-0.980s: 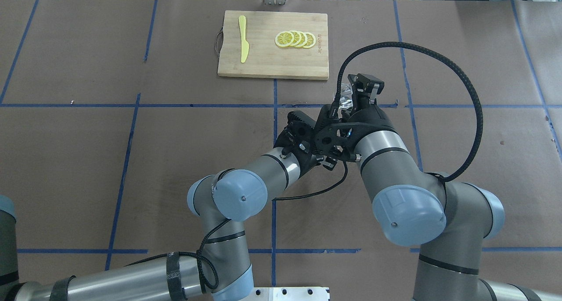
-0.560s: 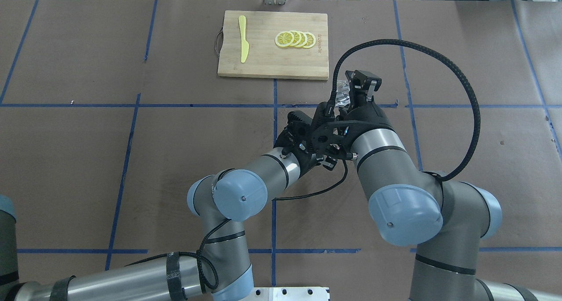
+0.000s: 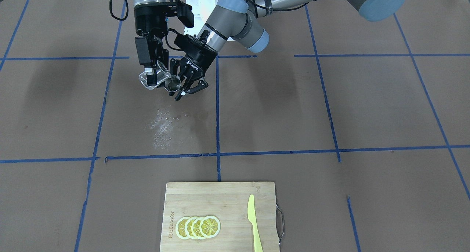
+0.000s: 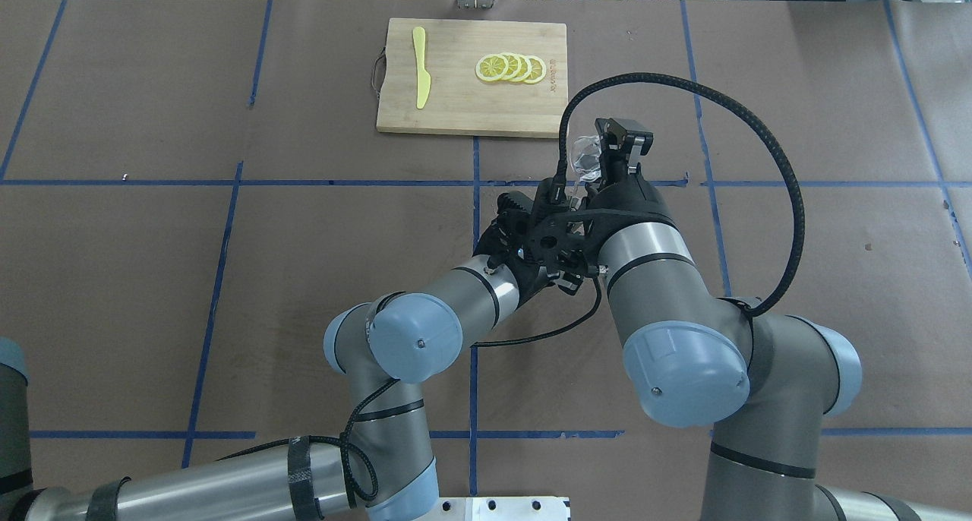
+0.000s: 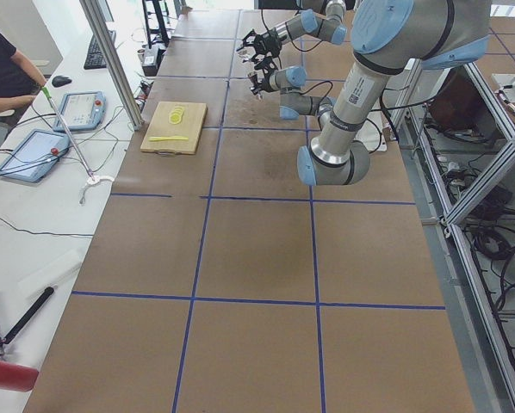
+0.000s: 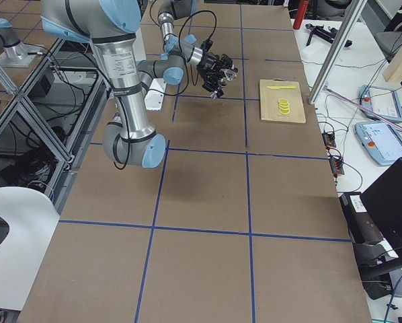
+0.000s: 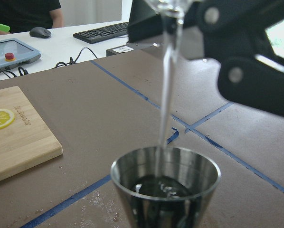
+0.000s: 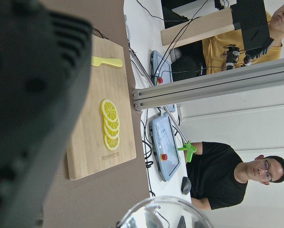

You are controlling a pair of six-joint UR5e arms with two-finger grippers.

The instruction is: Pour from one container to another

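Observation:
My right gripper (image 3: 151,74) is shut on the small clear glass cup (image 3: 153,78), which hangs tipped over on its side above the table. A thin stream of clear liquid (image 7: 168,95) runs from the cup's rim (image 7: 168,4) down into the steel jigger (image 7: 165,183). The jigger (image 3: 172,83) stands upright just below and beside the cup, with my left gripper (image 3: 180,88) shut on it. Liquid shows inside the jigger's top cone. From overhead the glass cup (image 4: 585,156) peeks out beside the right fingers; the jigger is hidden under the wrists.
A wet, speckled patch (image 3: 163,125) marks the brown mat below the grippers. A wooden cutting board (image 3: 227,204) with lemon slices (image 3: 198,227) and a yellow knife (image 3: 253,222) lies at the far edge. People sit beyond the table's end.
My right wrist has turned and shifted a little to the left and farther out, tipping the glass cup more. The left arm has stayed still.

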